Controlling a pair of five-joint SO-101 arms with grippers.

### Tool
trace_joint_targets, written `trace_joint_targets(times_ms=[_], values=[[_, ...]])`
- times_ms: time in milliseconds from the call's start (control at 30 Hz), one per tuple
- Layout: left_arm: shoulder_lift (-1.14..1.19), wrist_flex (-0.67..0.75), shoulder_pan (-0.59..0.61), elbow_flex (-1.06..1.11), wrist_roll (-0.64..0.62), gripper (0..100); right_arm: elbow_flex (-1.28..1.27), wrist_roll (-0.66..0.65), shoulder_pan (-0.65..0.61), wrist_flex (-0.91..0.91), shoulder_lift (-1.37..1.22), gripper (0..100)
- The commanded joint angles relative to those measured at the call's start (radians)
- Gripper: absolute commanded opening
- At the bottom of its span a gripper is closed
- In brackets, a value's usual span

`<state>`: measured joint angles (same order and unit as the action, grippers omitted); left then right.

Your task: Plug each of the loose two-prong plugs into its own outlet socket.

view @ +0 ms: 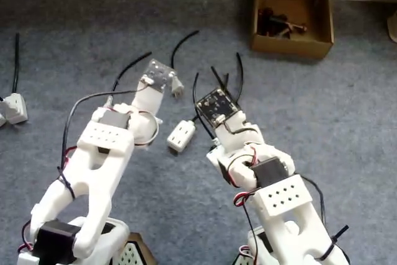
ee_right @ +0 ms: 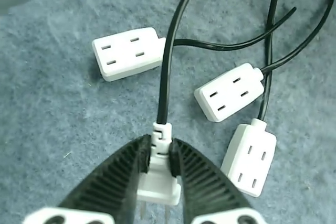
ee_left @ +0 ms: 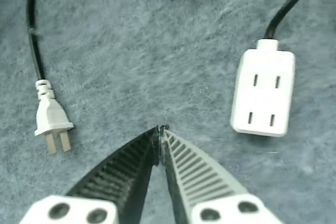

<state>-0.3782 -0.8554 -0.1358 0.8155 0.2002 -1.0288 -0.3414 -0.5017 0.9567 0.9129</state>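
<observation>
My right gripper [ee_right: 157, 142] is shut on a white two-prong plug [ee_right: 157, 182] where its black cord [ee_right: 164, 77] enters, prongs pointing back toward the wrist. Beyond it on the carpet lie three white outlet sockets: one [ee_right: 127, 53] farther off, one [ee_right: 229, 91] in the middle and one [ee_right: 249, 158] close by. My left gripper [ee_left: 159, 128] is shut with nothing in it, just above the carpet. A loose white plug [ee_left: 51, 121] lies to one side of it and a white outlet socket [ee_left: 264, 93] to the other. In the high view an outlet socket [view: 181, 136] lies between the two arms.
A cardboard box [view: 291, 17] with dark items stands at the back right. Another white outlet [view: 13, 108] lies at the far left edge. A further plug [view: 177, 86] lies by the left arm's wrist. Black cords [view: 239, 72] cross the grey carpet.
</observation>
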Motion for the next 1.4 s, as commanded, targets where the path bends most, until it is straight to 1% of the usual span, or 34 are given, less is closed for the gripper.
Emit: trace_joint_targets(times_ms=[0, 33, 133, 233, 333, 467, 633, 800, 967, 1200, 1367], values=[[-0.045, 0.014, -0.059, 0.005, 0.009, 2, 0.008, 0.003, -0.044, -0.027, 0.025, 0.5], [-0.045, 0.014, -0.070, 0.018, 0.029, 2, 0.008, 0.003, -0.050, -0.027, 0.025, 0.5], [-0.047, 0.014, -0.108, 0.047, 0.143, 1, 0.007, 0.003, -0.065, -0.027, 0.025, 0.5], [-0.047, 0.014, -0.139, 0.053, 0.187, 1, 0.007, 0.003, -0.068, -0.027, 0.025, 0.5], [-0.047, 0.014, -0.150, 0.058, 0.189, 1, 0.008, 0.005, -0.081, -0.027, 0.027, 0.5], [-0.047, 0.020, -0.151, 0.064, 0.189, 1, 0.007, 0.005, -0.156, -0.024, 0.074, 0.5], [-0.047, 0.020, -0.205, 0.064, 0.187, 1, -0.077, 0.005, -0.208, -0.025, 0.262, 0.5], [-0.048, 0.034, -0.203, 0.056, 0.186, 1, -0.153, 0.008, -0.229, -0.022, 0.421, 0.5], [-0.068, 0.074, -0.202, 0.045, 0.184, 1, -0.182, 0.006, -0.231, -0.019, 0.429, 0.5], [-0.226, 0.081, -0.203, 0.042, 0.184, 1, -0.205, 0.003, -0.232, -0.018, 0.429, 0.5], [-0.265, 0.106, -0.209, 0.047, 0.183, 1, -0.240, 0.002, -0.232, -0.022, 0.429, 0.5]])
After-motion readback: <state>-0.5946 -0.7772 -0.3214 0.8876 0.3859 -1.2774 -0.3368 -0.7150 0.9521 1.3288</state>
